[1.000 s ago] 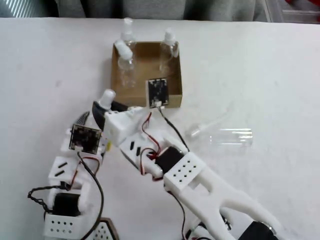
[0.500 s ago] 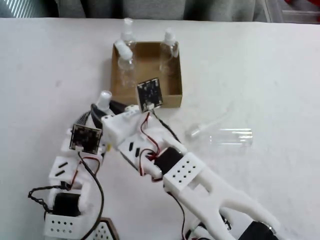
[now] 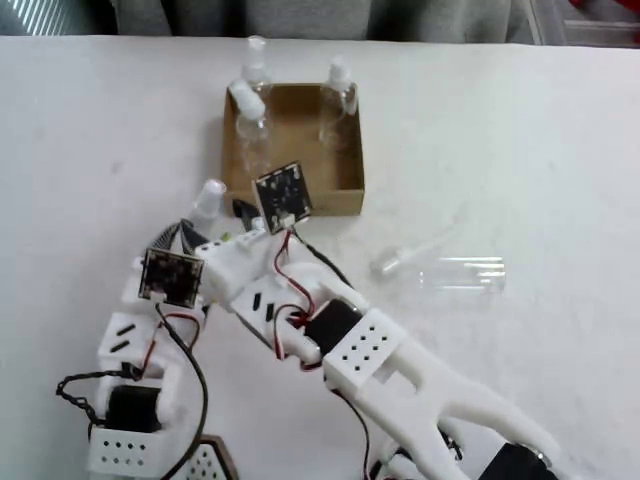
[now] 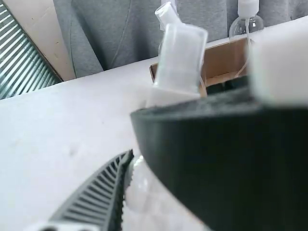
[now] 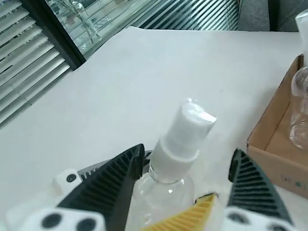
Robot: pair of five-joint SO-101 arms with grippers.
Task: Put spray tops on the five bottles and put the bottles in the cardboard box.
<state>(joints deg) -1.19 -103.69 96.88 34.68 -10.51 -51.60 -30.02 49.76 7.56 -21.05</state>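
Note:
A clear bottle with a white spray top [image 3: 210, 198] stands upright just in front of the cardboard box [image 3: 350, 190]. My left gripper [image 3: 192, 238] is shut on the bottle's body [image 4: 139, 187], between its grey and yellow ribbed fingers. My right gripper [image 5: 185, 178] is open, with one ribbed finger [image 5: 113, 180] on either side of the bottle's neck and spray top [image 5: 185, 130]. Three capped bottles [image 3: 250, 122] [image 3: 338, 95] stand inside the box. Another bottle [image 3: 462, 273] lies on its side to the right, with a loose spray top [image 3: 405, 257] beside it.
One of the bottles in the box stands at its far left corner. The right arm [image 3: 400, 370] stretches diagonally from the lower right across the near table. The white table spreads wide to the left and right of the box.
The right arm's wrist has turned and shifted a little left at the held bottle, opening its fingers around the spray top. The left arm has stayed put.

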